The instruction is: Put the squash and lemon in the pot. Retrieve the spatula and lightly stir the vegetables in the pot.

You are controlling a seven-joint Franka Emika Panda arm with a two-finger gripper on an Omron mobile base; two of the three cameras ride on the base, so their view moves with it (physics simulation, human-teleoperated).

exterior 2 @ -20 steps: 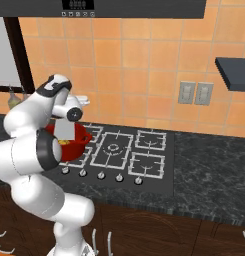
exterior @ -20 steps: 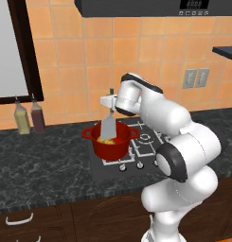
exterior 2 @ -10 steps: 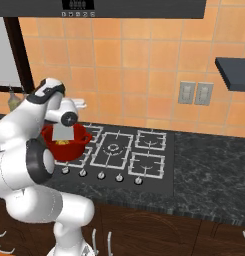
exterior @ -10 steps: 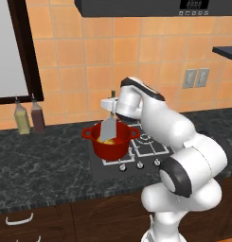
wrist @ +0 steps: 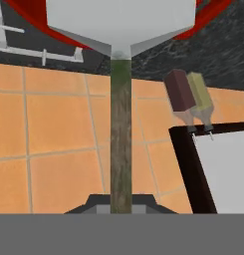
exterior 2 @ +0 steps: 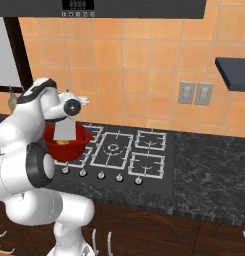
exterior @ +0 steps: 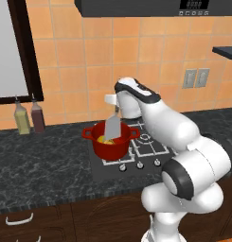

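- spatula (exterior: 112, 126) blade hangs over the red pot (exterior: 109, 142) — gripper (exterior: 117, 109) clamped on its handle
- pot sits on a black hob (exterior 2: 129, 155), dark stone counter (exterior: 41, 165), orange tiled wall (exterior 2: 139, 65)

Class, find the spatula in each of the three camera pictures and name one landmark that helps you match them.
Left base view: the spatula hangs blade-down at centre, over the pot.
Right base view: spatula at left, blade over the pot.
Hand view: spatula runs up the middle, blade at top against the pot.
Shared landmark: the red pot.
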